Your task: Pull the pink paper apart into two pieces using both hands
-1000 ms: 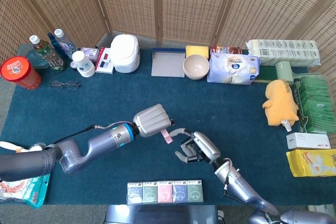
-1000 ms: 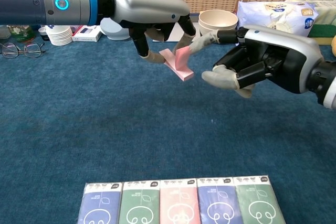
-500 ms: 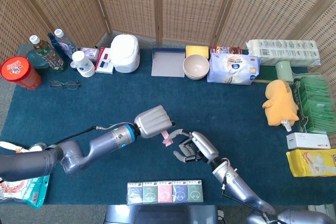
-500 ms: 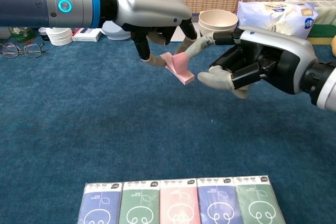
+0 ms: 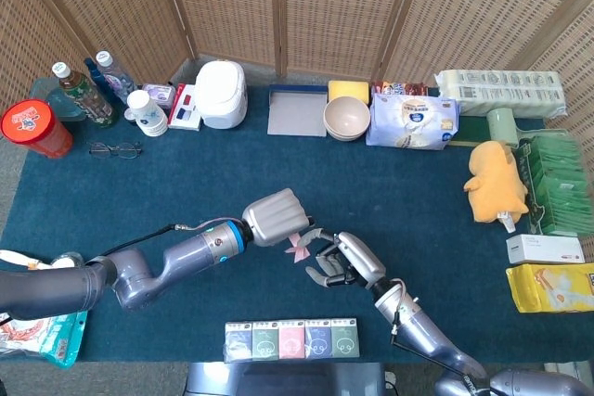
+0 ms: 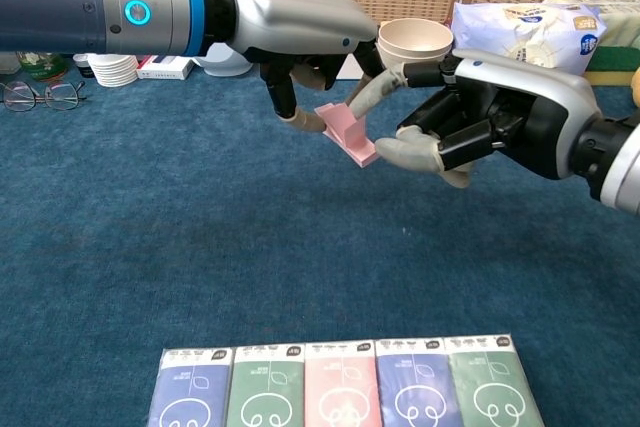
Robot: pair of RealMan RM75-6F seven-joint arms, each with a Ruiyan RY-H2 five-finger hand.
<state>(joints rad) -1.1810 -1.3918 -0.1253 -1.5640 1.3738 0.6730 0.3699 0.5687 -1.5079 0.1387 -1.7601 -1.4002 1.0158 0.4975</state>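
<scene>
Pink paper (image 6: 349, 134) pinched by left robot hand (image 6: 296, 23), right robot hand (image 6: 478, 119) touching it, tissue packs (image 6: 342, 391) below.

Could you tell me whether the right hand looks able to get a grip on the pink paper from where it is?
Probably yes. The right hand sits right beside the pink paper that the left hand holds, its fingers at the paper's free edge, nothing between.

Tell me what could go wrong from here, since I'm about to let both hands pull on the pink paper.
The small pink paper sheet hangs folded from the left hand, and the right hand seems to touch only its edge, so it may slip free instead of tearing. The hands are close together, so their fingers could collide. A dropped piece would land on the blue carpeted table.
</scene>
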